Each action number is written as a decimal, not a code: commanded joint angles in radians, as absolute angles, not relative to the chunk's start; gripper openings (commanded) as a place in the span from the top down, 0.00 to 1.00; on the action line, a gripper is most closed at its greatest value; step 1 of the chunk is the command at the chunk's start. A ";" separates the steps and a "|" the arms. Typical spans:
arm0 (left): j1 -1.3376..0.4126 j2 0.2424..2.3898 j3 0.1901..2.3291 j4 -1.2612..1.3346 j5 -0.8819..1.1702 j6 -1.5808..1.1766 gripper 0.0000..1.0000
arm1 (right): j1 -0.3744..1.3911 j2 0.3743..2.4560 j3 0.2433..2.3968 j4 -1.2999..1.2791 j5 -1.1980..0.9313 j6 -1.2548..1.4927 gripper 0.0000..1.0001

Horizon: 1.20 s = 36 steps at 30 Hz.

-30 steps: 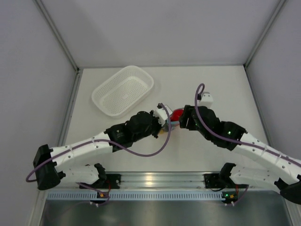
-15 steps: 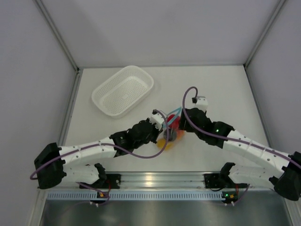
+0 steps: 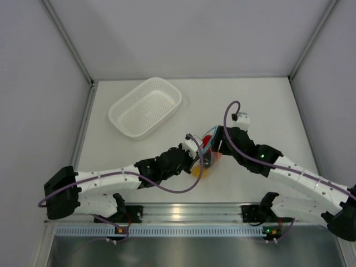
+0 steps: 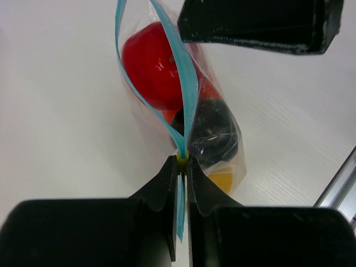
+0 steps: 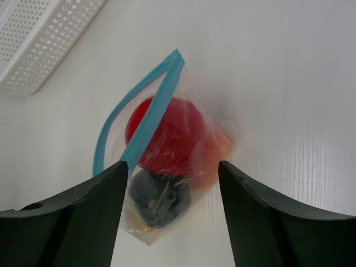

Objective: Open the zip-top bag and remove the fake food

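Observation:
The zip-top bag (image 3: 208,149) lies mid-table between my two grippers. Its blue zip strip (image 5: 150,111) gapes open in a loop. Inside it I see a shiny red ball (image 4: 153,64), a dark grey-black piece (image 4: 211,130), a yellow-orange piece (image 4: 222,181) and an orange-red piece (image 5: 214,156). My left gripper (image 4: 182,167) is shut on one end of the zip strip (image 4: 186,89). My right gripper (image 5: 172,164) is open, with one finger on each side of the bag (image 5: 172,167), not clamping it. A right finger shows in the left wrist view (image 4: 258,25).
A white perforated basket (image 3: 146,105) stands at the back left and shows empty; its corner is also in the right wrist view (image 5: 39,39). A metal rail (image 3: 178,211) runs along the near edge. Grey walls enclose the table.
The bag's zip strip has spread into an open loop. My left gripper has drifted toward the near edge with the strip end. The right gripper has shifted slightly beside the bag.

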<state>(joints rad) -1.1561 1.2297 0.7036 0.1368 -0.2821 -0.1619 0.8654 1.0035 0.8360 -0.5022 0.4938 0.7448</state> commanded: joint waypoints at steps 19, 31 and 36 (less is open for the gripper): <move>-1.184 1.255 0.792 0.210 -0.272 -0.155 1.00 | 0.818 1.083 0.954 -0.607 0.646 0.713 0.41; -1.184 1.206 0.770 0.209 -0.219 -0.152 1.00 | 0.709 1.150 0.910 -0.509 0.549 0.673 0.49; -1.184 1.184 0.744 0.207 -0.229 -0.147 1.00 | 0.683 1.149 0.916 -0.485 0.515 0.658 0.60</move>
<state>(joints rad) -1.1797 1.2316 0.7567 0.1413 -0.2329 -0.1551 0.7059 1.1515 0.8890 -0.5343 0.5331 0.6800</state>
